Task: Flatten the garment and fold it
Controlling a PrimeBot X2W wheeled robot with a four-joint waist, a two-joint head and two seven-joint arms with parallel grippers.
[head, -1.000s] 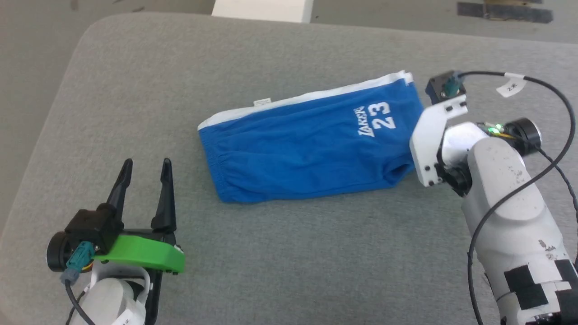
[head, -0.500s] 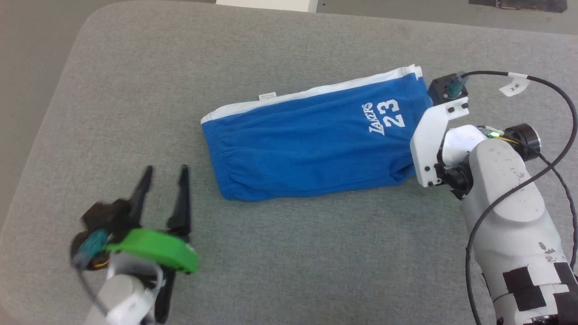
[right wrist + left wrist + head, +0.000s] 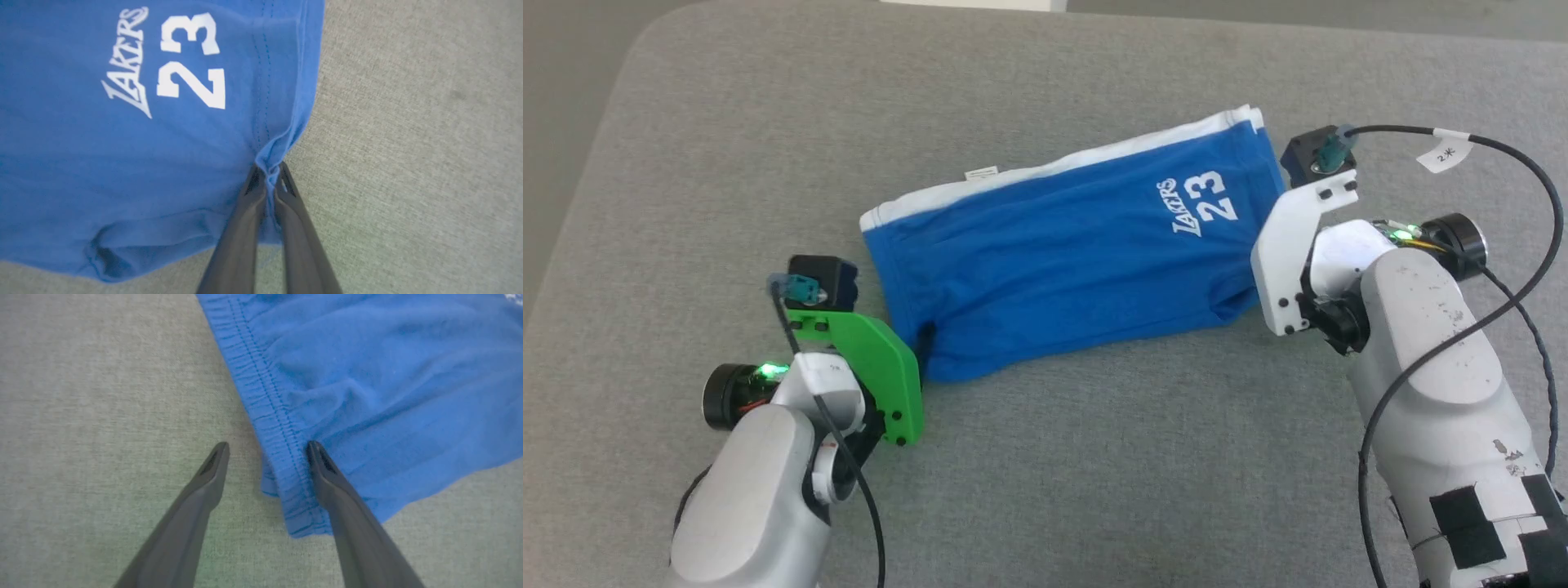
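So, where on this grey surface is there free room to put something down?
Bare grey surface lies beyond the shorts, up to the far edge, and nearer, between the left arm and right arm. It is crowded at both ends of the shorts: the open left gripper straddles one, the right gripper pinches the other.

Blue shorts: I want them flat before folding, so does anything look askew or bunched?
The bright blue fabric shorts lie slanted across the grey fabric surface. Their side edge puckers where the right gripper pinches it, and a rumpled fold sits at the lower corner nearby. No damage shows.
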